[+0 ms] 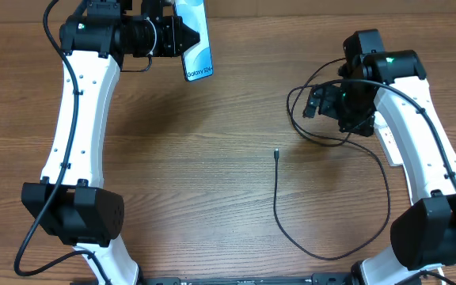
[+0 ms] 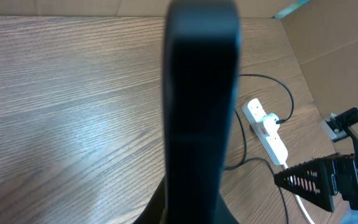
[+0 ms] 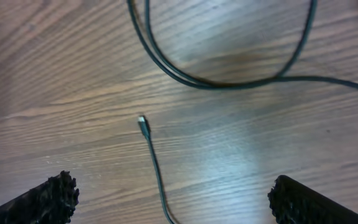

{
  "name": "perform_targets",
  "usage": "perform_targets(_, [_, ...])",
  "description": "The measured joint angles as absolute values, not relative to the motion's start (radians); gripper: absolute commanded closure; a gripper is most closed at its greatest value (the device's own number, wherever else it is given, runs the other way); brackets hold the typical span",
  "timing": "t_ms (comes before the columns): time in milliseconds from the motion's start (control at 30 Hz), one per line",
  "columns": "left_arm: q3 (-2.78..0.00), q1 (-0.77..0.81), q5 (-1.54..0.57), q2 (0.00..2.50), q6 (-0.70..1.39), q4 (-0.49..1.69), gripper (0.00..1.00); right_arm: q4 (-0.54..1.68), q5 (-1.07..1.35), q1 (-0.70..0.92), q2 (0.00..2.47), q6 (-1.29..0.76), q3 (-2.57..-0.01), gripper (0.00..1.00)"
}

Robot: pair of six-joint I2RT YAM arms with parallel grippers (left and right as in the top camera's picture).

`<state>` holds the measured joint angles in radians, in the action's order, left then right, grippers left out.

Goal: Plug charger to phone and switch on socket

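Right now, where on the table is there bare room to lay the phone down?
Bare wood lies between the left arm and the charger tip, below the held phone. Crowded on the right: charger loops, socket, right arm.

Wooden table point(image 1: 212, 158) bears the charger point(image 3: 222, 85) and socket point(image 2: 267, 132).

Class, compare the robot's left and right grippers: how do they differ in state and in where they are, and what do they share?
The left gripper is shut on the phone; the right gripper is open and empty. The left is raised at the back, just left of centre; the right hangs over the charger tip. Both have black fingers.
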<state>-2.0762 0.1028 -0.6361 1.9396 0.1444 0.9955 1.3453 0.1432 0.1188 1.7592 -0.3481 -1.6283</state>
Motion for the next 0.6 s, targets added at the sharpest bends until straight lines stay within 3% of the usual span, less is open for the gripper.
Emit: perform_targets(600, [-2.076, 0.103, -0.636, 1.94, 0.13, 0.979, 0.96, 1.259, 0.178, 0.119, 1.798, -0.458, -1.628, 0.0])
